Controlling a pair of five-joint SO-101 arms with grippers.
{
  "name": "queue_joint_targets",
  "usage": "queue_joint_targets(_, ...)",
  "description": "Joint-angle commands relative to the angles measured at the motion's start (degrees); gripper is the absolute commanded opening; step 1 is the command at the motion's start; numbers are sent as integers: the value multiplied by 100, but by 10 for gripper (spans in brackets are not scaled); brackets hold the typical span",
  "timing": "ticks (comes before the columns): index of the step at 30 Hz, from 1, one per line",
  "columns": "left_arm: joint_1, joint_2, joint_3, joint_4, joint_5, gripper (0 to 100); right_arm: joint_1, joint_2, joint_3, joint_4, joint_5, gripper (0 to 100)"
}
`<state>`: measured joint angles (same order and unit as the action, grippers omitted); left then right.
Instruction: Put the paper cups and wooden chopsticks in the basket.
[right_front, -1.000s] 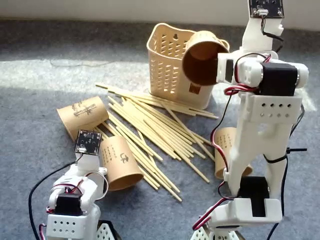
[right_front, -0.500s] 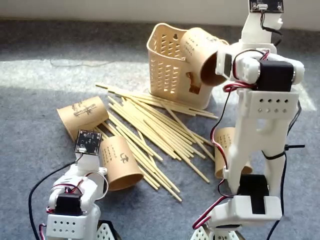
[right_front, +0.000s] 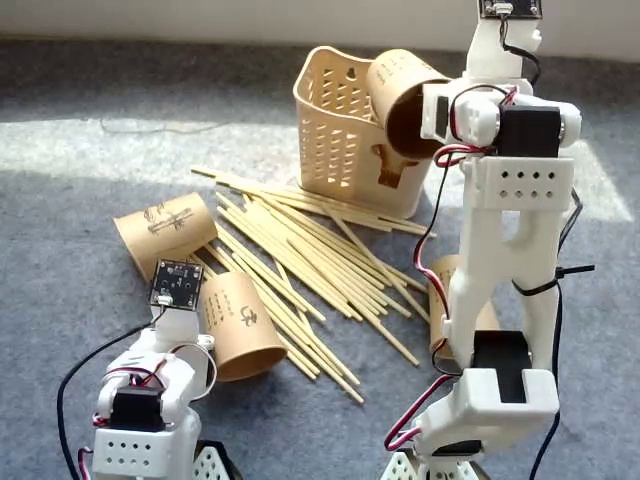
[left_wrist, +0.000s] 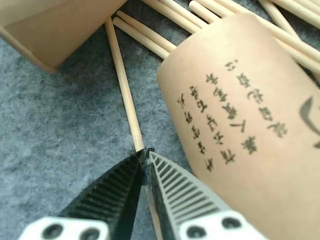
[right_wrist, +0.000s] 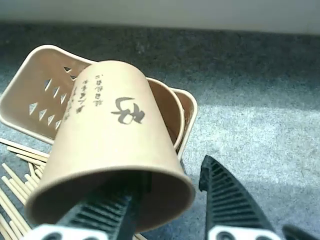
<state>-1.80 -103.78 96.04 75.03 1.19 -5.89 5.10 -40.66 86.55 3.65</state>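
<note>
At 7 o'clock the left gripper (left_wrist: 146, 152) sits shut and empty over one pale wooden chopstick (left_wrist: 122, 85); at 1 o'clock the tan printed paper cup (right_wrist: 107, 150) tips into the perforated cream plastic basket (right_front: 335, 130), the right gripper (right_wrist: 176, 170) gaping, one jaw inside its mouth, so it's the drop step, I'd say, needing a clean withdrawal, over sunlit grey felt carpet (right_front: 60, 270), pale wall (right_front: 200, 15) behind.
</note>
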Motion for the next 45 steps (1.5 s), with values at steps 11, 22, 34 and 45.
queue_joint_targets(11,-13,-57,110,26,-44,6,-84,-673,-242,-127,-53,5)
queue_joint_targets(22,-13,-57,110,26,-44,6,110,154,-286,-163,-44,11)
queue_joint_targets(34,-13,-57,110,26,-44,6,215,-435,-251,57,-44,162)
queue_joint_targets(45,-13,-57,110,26,-44,6,84,-268,567,-1341,-1248,166)
